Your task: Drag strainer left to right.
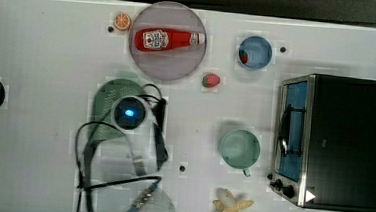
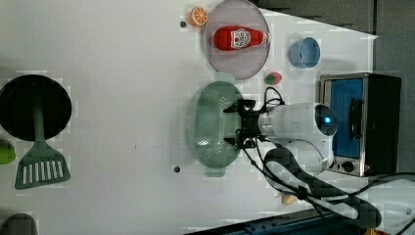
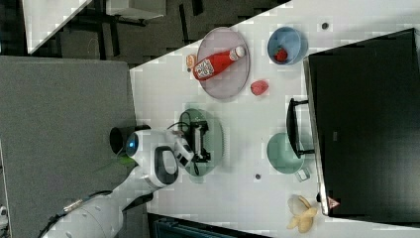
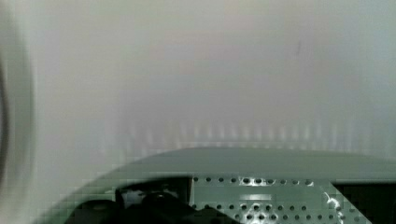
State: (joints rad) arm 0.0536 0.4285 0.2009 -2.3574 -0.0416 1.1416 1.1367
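The strainer (image 2: 208, 122) is a pale mint-green oblong colander lying on the white table, left of centre in the top view (image 1: 107, 100). My gripper (image 2: 229, 126) hangs over the half of it toward the left view's right, open, its fingers spread across the bowl with nothing between them. In the right view the gripper (image 3: 202, 141) sits over the strainer (image 3: 217, 141). Close under the wrist camera are the strainer's rim and rows of holes (image 4: 261, 186). My arm covers much of the strainer in the top view.
A green mug (image 1: 239, 148) stands to the top view's right of the strainer, in front of a toaster oven (image 1: 334, 141). Behind are a plate (image 1: 166, 67) with a ketchup bottle (image 1: 165, 39), a strawberry (image 1: 211, 80) and a blue bowl (image 1: 255, 52). A banana (image 1: 230, 205) lies near the front edge.
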